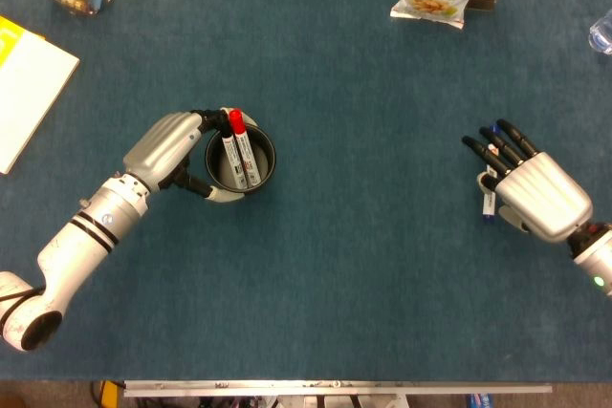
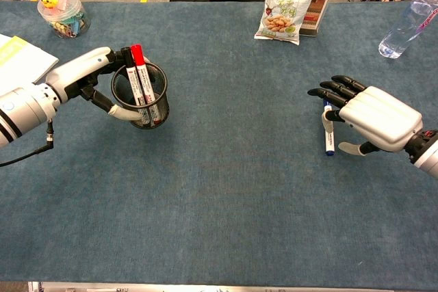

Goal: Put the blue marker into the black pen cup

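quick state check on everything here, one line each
blue marker: lying flat on the table, partly under the right robot hand, not lifted
black pen cup: upright, holding a red marker and a black marker
left robot hand: gripping the cup
right robot hand: fingers spread over the blue marker
snack bag: upright
water bottle: upright

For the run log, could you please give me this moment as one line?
phase: reach | left hand grips black pen cup | right hand over blue marker, fingers spread, not holding | marker flat on table
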`<state>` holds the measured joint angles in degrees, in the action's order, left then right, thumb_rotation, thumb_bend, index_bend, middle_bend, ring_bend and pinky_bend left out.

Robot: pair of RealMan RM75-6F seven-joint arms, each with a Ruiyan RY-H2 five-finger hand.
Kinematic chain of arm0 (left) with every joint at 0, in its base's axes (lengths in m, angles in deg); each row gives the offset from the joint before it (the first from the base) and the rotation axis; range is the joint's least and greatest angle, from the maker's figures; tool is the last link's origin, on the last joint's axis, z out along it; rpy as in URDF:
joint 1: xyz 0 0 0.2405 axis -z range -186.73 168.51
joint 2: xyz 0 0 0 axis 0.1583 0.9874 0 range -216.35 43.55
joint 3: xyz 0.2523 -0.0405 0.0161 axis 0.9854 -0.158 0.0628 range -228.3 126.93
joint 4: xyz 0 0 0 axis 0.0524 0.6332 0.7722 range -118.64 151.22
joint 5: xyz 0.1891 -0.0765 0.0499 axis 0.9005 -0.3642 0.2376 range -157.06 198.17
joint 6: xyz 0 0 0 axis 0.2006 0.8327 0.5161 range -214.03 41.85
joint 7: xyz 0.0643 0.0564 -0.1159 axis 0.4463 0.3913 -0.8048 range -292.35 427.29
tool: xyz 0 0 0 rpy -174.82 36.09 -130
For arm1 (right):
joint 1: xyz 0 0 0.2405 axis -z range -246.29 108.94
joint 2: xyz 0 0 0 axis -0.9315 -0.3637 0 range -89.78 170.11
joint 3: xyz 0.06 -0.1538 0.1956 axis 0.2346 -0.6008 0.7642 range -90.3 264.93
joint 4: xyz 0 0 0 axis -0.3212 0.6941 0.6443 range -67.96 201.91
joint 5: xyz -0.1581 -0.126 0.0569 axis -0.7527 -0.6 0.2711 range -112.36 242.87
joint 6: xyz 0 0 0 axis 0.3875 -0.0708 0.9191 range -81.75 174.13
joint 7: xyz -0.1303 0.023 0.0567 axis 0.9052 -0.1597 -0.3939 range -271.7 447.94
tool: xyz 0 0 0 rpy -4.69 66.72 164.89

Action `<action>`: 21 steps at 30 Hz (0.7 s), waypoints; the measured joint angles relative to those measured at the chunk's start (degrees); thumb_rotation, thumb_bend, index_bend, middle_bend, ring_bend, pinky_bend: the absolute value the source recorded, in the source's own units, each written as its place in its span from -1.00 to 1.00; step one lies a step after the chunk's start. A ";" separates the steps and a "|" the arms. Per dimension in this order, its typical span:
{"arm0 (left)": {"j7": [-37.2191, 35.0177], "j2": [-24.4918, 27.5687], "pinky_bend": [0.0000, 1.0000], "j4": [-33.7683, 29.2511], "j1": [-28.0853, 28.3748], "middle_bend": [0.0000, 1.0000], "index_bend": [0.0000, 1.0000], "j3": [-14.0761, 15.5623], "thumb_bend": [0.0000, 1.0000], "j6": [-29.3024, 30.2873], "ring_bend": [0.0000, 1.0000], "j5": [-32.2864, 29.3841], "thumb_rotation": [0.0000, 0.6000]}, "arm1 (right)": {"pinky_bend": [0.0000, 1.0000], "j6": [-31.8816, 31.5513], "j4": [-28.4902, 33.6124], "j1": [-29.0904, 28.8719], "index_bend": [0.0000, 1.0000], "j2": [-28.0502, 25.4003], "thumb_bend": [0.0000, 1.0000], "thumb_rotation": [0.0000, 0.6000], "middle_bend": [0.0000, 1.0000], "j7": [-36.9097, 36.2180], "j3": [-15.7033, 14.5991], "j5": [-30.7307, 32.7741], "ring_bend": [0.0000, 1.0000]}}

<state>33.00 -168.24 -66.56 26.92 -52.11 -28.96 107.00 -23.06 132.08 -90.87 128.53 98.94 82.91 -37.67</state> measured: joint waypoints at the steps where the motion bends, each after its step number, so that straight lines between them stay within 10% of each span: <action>1: 0.03 0.03 -0.43 -0.04 0.00 -0.23 -0.36 0.00 -0.82 0.01 -0.30 0.00 1.00 | -1.00 0.20 -0.36 -0.11 0.06 0.25 -0.64 1.00 -0.81 -0.01 -0.10 0.07 -1.00; 21: -0.36 0.63 -0.43 0.02 -0.35 -0.23 -0.37 -0.18 -0.82 0.33 -0.30 -0.24 1.00 | -1.00 5.43 -1.04 -3.13 0.18 2.14 -0.49 1.00 -0.80 2.64 0.42 4.08 -1.00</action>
<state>32.64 -167.61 -66.54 26.57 -52.28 -28.63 106.76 -17.63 131.03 -94.01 130.67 101.58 83.33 -33.58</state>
